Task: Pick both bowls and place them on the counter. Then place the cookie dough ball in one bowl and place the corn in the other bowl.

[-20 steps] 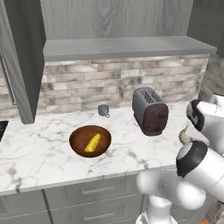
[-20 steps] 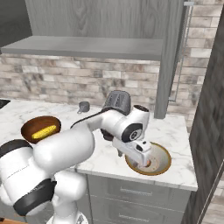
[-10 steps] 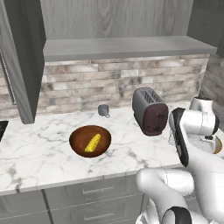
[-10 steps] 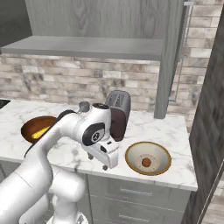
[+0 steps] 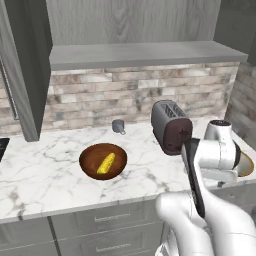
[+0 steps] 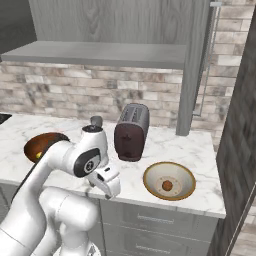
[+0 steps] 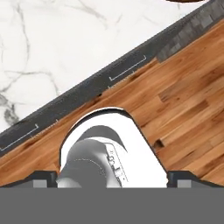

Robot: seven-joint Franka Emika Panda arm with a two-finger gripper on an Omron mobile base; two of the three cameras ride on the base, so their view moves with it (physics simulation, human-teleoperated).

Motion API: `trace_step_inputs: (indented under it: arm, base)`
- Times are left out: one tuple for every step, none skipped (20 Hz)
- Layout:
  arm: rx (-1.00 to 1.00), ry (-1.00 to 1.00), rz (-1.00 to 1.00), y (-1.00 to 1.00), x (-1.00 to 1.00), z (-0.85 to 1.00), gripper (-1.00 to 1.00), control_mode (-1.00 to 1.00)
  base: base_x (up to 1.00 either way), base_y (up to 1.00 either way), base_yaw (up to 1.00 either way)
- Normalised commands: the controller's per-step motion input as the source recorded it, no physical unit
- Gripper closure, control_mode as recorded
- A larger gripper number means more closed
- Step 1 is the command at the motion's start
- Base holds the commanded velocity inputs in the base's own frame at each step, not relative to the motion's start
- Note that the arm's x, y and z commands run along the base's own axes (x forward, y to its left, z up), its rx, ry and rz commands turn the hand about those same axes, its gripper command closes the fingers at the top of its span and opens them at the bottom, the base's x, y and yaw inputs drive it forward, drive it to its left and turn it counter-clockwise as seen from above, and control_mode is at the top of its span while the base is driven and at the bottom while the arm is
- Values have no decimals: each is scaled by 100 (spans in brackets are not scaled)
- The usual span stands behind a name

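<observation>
Gripper (image 6: pixel 111 186) released, empty, hanging over the counter's (image 6: pixel 200 150) front edge. Beyond, on the counter: tan bowl (image 6: pixel 169 180) holding the dough ball (image 6: pixel 167 185); brown bowl (image 5: pixel 103 161) holding the corn (image 5: pixel 106 163). Judged complete; nothing left outstanding.

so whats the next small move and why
Probably none beyond pulling the arm back to rest: the corn lies in the dark wooden bowl, the dough ball sits in the tan bowl, both on the counter, and the open pincer holds nothing.
</observation>
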Motion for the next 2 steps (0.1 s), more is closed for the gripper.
trace_step_inputs:
  arm:
    - [0, 0, 0, 0, -4, 0, -100, -100]
    - [0, -1, 0, 0, -13, 0, -100, -100]
  base:
    - [0, 0, 0]
    - [0, 0, 0]
